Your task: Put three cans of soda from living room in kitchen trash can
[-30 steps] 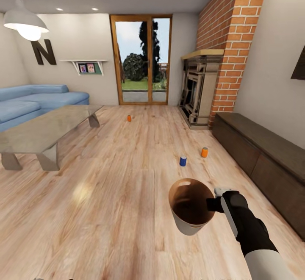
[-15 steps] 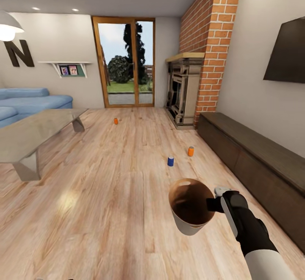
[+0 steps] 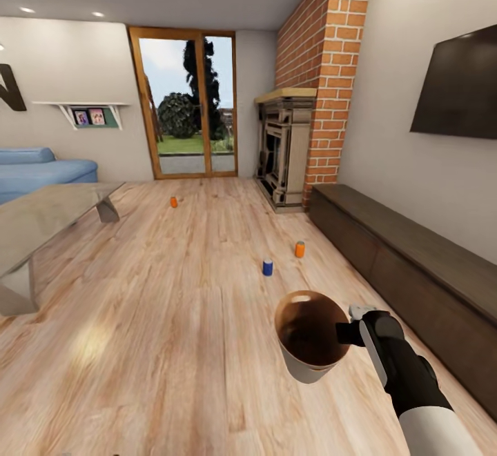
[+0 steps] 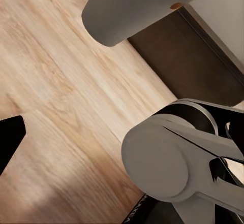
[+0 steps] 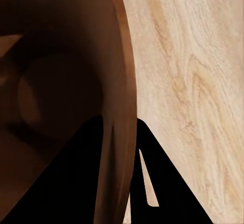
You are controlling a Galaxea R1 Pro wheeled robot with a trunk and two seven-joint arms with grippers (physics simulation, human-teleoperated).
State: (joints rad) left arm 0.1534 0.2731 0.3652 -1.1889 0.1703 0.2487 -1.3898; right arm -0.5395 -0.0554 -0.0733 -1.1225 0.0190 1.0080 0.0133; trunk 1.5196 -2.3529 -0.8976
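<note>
In the living room, my right gripper [image 3: 343, 332] is shut on the rim of the tash can [image 3: 309, 339], a pale bucket with an orange-brown inside, held above the plank floor. In the right wrist view the gripper [image 5: 122, 176] has one dark finger inside the tash can's wall [image 5: 118, 107] and one outside. Three cans of soda stand on the floor ahead: a blue one [image 3: 267, 268], an orange one [image 3: 299, 250] just beyond it, and another orange one [image 3: 173, 202] far off near the glass doors. The left wrist view sees the tash can [image 4: 132, 10] from the side, and a dark finger [image 4: 9, 142] at the picture's edge.
A long low dark cabinet [image 3: 414, 256] runs along the right wall under a TV [image 3: 459, 83]. The brick fireplace [image 3: 283, 145] stands past it. A glass-topped coffee table [image 3: 41, 218] and blue sofa [image 3: 34, 166] are at the left. Open floor lies between me and the cans.
The whole view has swung to the right and moved a little forward, so the cans, table and doors sit further left. The tash can stays in my right gripper as before.
</note>
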